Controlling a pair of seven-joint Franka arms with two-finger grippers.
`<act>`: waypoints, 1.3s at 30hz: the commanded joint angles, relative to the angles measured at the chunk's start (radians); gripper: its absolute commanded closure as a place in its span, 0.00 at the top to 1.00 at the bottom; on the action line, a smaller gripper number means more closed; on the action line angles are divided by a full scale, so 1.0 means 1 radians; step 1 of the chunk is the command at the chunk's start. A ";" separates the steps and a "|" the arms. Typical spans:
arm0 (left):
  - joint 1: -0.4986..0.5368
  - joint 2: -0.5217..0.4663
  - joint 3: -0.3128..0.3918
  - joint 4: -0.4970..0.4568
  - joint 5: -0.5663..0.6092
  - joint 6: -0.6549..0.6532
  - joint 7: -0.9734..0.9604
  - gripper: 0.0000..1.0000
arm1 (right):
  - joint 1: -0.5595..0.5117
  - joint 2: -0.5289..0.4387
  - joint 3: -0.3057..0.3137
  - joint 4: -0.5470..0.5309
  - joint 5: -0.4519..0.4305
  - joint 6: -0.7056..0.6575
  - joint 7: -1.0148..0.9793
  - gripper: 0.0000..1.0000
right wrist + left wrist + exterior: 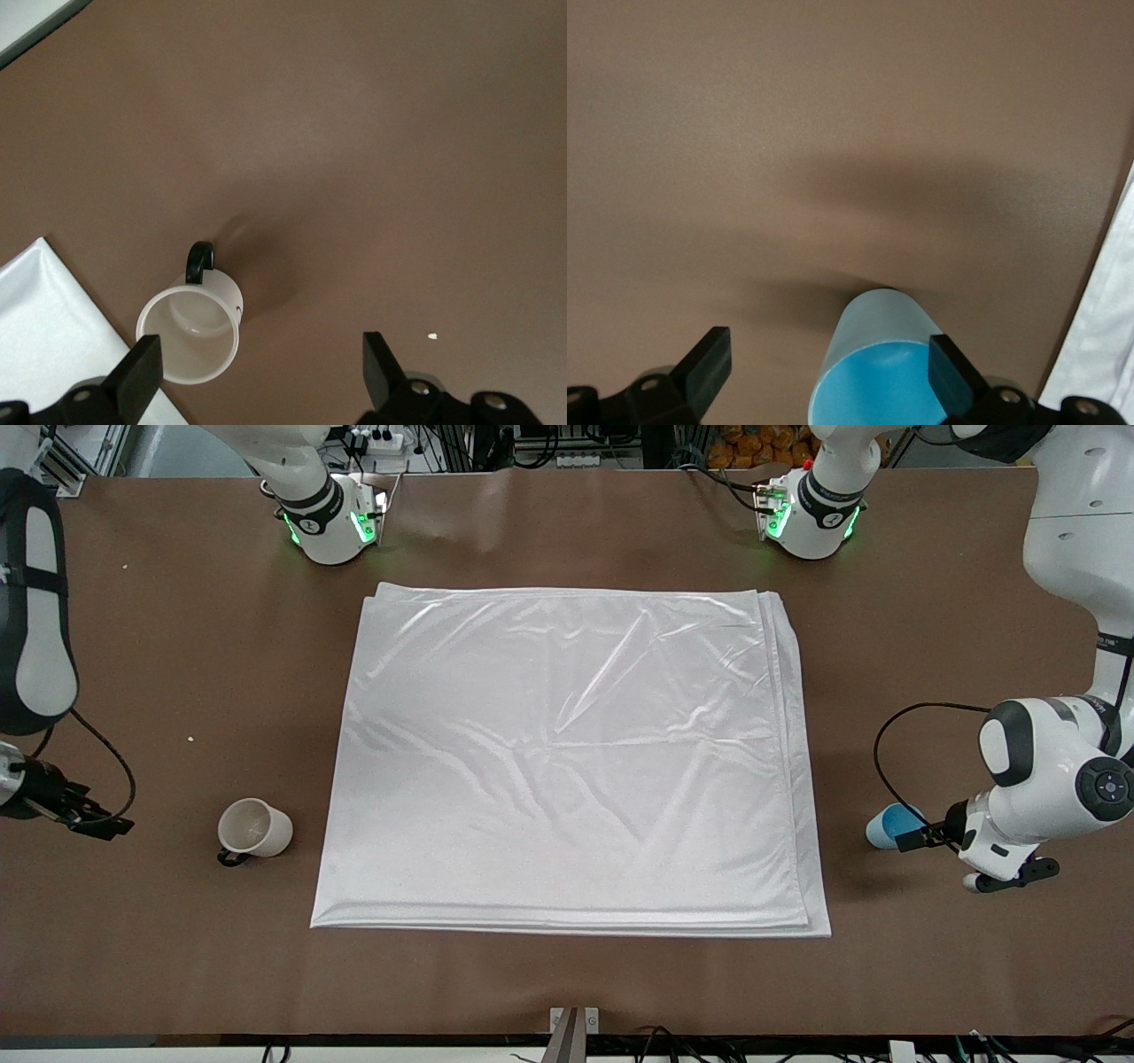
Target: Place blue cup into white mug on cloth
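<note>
A big glossy white cloth (571,757) lies folded in the middle of the brown table (567,531), lightly creased and with nothing on it. At about nine o'clock from the cloth, toward the right arm's end of the table, the white mug (255,829) stands upright on the bare tabletop, just off the cloth's edge, its small black handle sticking out from its side. At about three o'clock from the cloth, toward the left arm's end, the blue cup (893,825) also stands upright on the bare table, apart from the cloth. The left gripper (828,372) is down low right at the cup, its fingers (709,363) spread wide, with one of them beside the bright blue rim; they do not pinch it. The right gripper (261,372) hangs over the table near the mug, its fingers (140,372) likewise spread apart and holding nothing, the mug's open mouth showing just ahead of them.
</note>
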 commanded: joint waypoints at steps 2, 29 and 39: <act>0.002 -0.026 -0.004 -0.043 0.024 0.008 -0.010 1.00 | -0.006 0.100 0.008 0.043 0.003 0.072 0.042 1.00; 0.008 -0.075 -0.004 -0.068 0.025 -0.008 0.024 1.00 | 0.086 0.267 0.006 0.043 0.001 0.261 0.315 1.00; 0.021 -0.077 -0.004 -0.085 0.025 -0.008 0.030 1.00 | 0.095 0.324 0.006 0.043 0.003 0.265 0.340 1.00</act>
